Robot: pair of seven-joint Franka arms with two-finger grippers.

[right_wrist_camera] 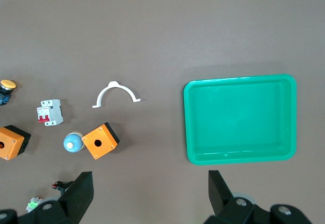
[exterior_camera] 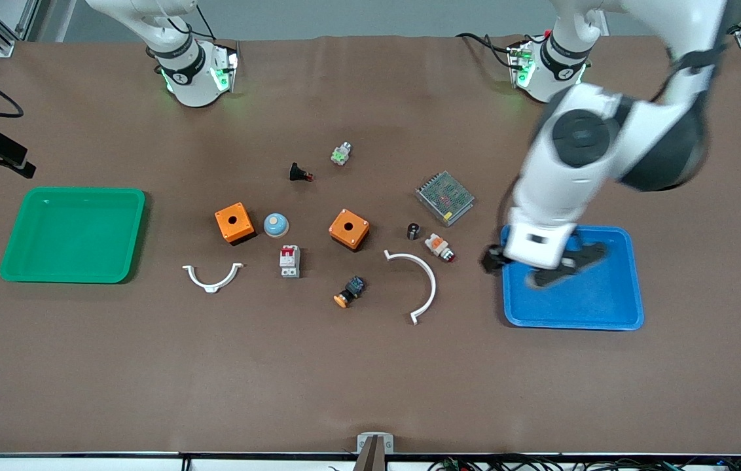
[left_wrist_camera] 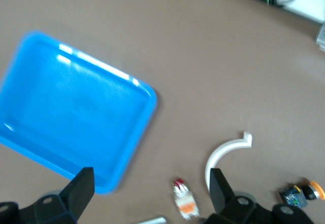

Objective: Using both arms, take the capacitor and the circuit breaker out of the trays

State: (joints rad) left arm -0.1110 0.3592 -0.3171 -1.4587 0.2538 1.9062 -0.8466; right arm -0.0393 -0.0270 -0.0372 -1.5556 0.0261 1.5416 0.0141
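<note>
— Capacitor [exterior_camera: 414, 230] and breaker [exterior_camera: 289, 261]: is either one gripped?

— Neither is gripped. The left gripper [exterior_camera: 527, 261] is held in the air over the edge of the blue tray [exterior_camera: 606, 314] that faces the table's middle, its fingers [left_wrist_camera: 81, 186] seen spread wide with nothing between them. The right gripper [right_wrist_camera: 150, 193] is shown at the left edge of the front view; in the right wrist view its fingers [right_wrist_camera: 80, 191] are likewise parted and bare, high above the table near the green tray [exterior_camera: 23, 261].

— Where is the capacitor found?

— It is stood on the mat between an orange box [exterior_camera: 349, 229] and the orange-and-white cylinder [exterior_camera: 439, 246], just beside the latter, with the metal mesh unit [exterior_camera: 444, 197] farther from the front camera. A large white arc [exterior_camera: 419, 281] is laid nearer to that camera.

— And the breaker?

— It is laid on the mat toward the right arm's end, nearer the front camera than the blue dome [exterior_camera: 275, 224] and the second orange box [exterior_camera: 234, 222]. A small white clip [exterior_camera: 212, 278] is seen beside it, toward the green tray.
</note>
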